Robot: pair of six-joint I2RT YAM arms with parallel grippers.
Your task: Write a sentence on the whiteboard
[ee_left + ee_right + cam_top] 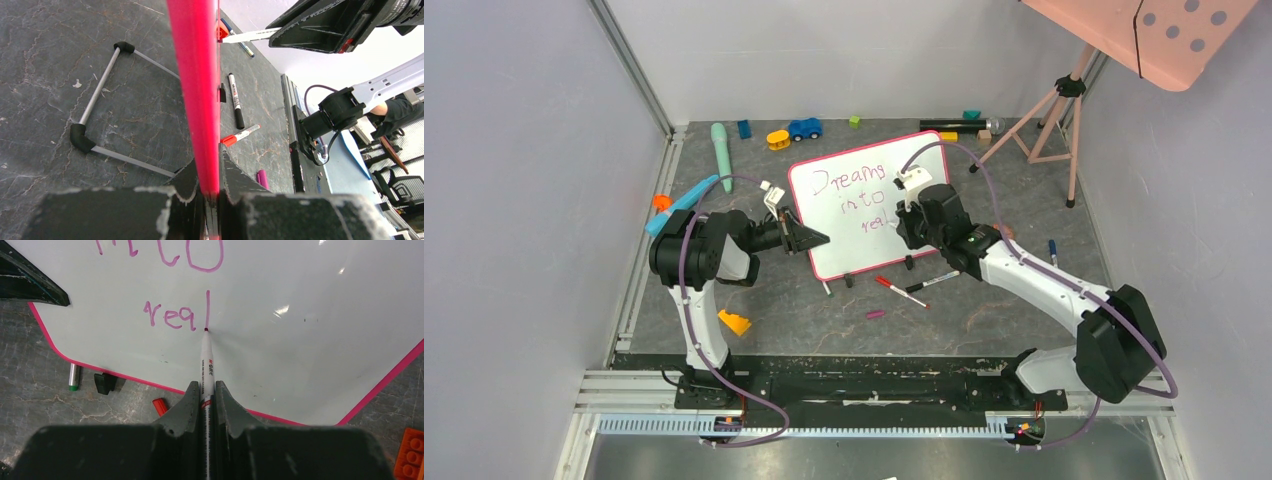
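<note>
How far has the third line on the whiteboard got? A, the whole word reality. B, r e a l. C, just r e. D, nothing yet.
B: the third line reads real, and the pen in the right gripper has its tip at the foot of the l on the whiteboard.

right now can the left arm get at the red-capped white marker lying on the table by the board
Probably not: the left gripper is shut on the edge of the pink-framed whiteboard. The red-capped marker lies in the open nearby; only that grip blocks it.
</note>
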